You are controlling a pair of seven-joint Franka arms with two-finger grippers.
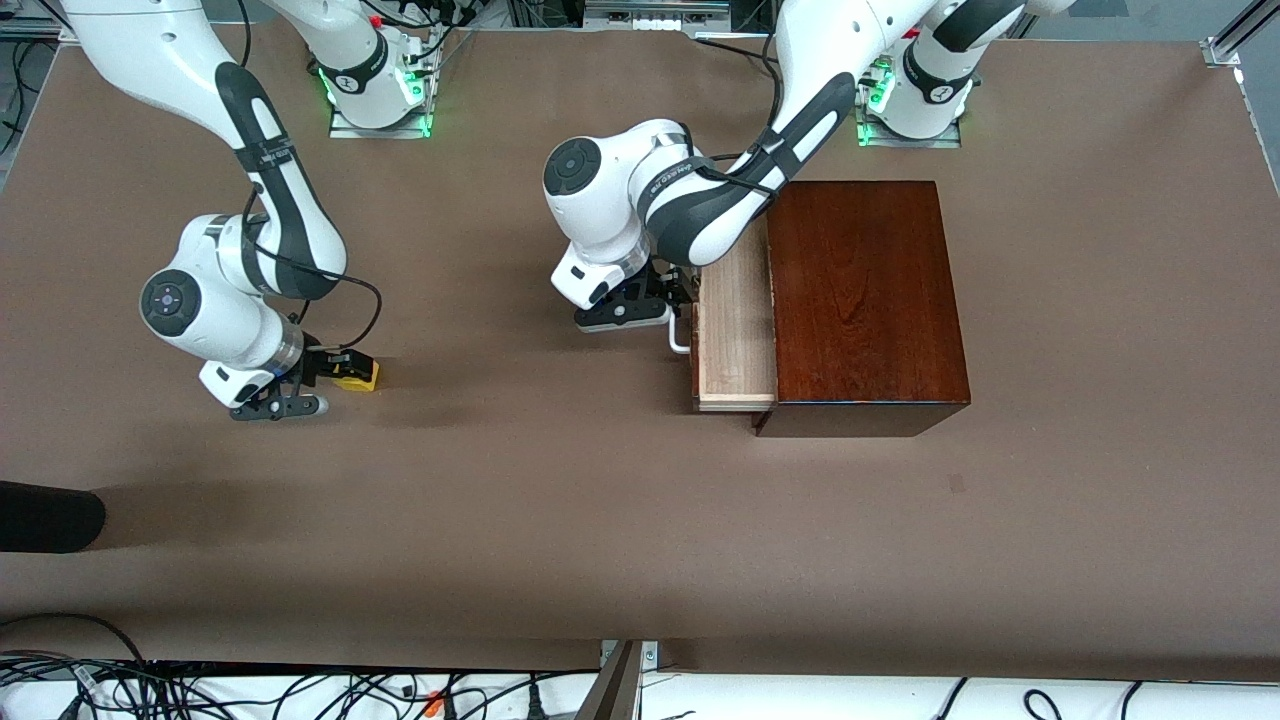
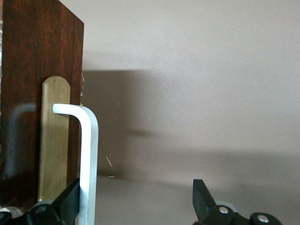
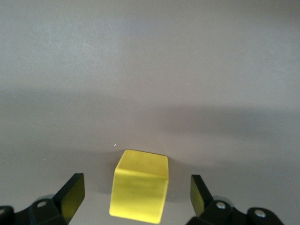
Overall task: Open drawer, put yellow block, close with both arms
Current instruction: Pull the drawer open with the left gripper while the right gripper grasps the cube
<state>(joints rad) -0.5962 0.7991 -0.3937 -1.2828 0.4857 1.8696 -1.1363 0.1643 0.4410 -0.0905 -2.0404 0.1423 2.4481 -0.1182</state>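
Observation:
The drawer of the dark mahogany box is pulled partly out, showing its pale wood tray. Its white bar handle faces the right arm's end of the table. My left gripper is open at the handle. In the left wrist view the handle stands just inside one finger of the left gripper, against the drawer front. The yellow block sits on the table. My right gripper is open around it. In the right wrist view the block lies between the fingers of the gripper, not touching them.
A pale wooden strip backs the handle on the drawer front. A black object pokes in at the right arm's end, near the front camera. Cables run along the table's near edge. Brown table lies between block and drawer.

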